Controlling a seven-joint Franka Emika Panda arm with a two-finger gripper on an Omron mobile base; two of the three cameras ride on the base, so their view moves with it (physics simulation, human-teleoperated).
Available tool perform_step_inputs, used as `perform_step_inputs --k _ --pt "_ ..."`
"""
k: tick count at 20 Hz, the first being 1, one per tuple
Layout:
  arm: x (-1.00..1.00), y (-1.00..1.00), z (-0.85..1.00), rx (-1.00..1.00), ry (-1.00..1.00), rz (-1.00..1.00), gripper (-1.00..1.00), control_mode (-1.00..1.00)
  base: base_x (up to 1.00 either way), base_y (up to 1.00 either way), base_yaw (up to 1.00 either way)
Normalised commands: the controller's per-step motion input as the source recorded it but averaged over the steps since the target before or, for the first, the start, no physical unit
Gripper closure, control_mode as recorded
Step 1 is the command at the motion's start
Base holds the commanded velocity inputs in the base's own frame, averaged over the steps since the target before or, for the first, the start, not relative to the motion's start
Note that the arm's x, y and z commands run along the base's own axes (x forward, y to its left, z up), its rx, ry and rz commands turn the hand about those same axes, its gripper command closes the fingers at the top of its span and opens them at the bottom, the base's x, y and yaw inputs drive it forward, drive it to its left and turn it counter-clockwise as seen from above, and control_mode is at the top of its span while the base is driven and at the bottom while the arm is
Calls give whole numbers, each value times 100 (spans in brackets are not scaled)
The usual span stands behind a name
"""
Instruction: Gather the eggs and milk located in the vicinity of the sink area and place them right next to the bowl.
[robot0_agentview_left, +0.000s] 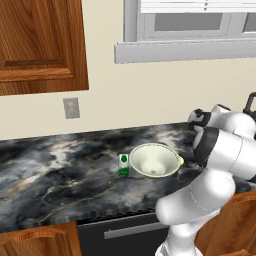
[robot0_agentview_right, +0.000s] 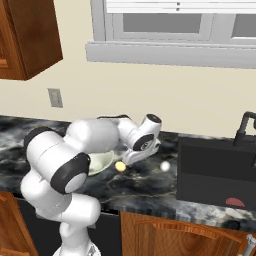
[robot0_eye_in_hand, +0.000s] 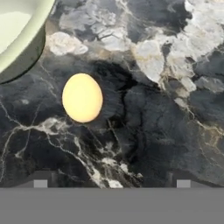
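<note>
The end effector (robot0_eye_in_hand: 111, 183) hangs just above the worktop (robot0_eye_in_hand: 166, 131), its two fingertips (robot0_eye_in_hand: 40, 183) spread wide apart with nothing between them. Below and slightly off to one side lies a yellowish egg (robot0_eye_in_hand: 82, 97), resting free on the dark marble just beside the rim of the bowl (robot0_eye_in_hand: 17, 30). From the right base camera the same egg (robot0_agentview_right: 120, 166) sits close under the wrist, next to the bowl (robot0_agentview_right: 100, 162), while a second, paler egg (robot0_agentview_right: 165, 166) lies apart from it, nearer the sink (robot0_agentview_right: 215, 170). On the far side of the bowl (robot0_agentview_left: 155, 160) the milk (robot0_agentview_left: 124, 164) stands upright, just beside the rim.

To my eye the yellowish egg and the carton are already placed, and the step in hand is to draw clear of this egg. It looks best done by lifting straight up, so neither fingertip nudges the egg and sets it rolling. For the pale egg, I would keep the fingers wide, centre them over its short axis, and close gently; it looks smooth and liable to slip.
</note>
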Motion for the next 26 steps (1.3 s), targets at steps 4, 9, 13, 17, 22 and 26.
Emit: perform_step_inputs --k 4,9,13,17,22,26 --pt "33 -54 0 0 30 -32 -100 -100 0 0 0" --pt "27 -18 -1 0 23 -33 -100 -100 0 0 0" --pt "3 -10 -42 0 0 -15 -100 -100 0 0 0" --pt "4 -11 -19 -2 -5 -2 -100 -100 0 0 0" --pt "0 -7 5 -15 -2 2 -100 -100 0 0 0" --pt "0 0 19 -20 0 4 -100 -100 0 0 0"
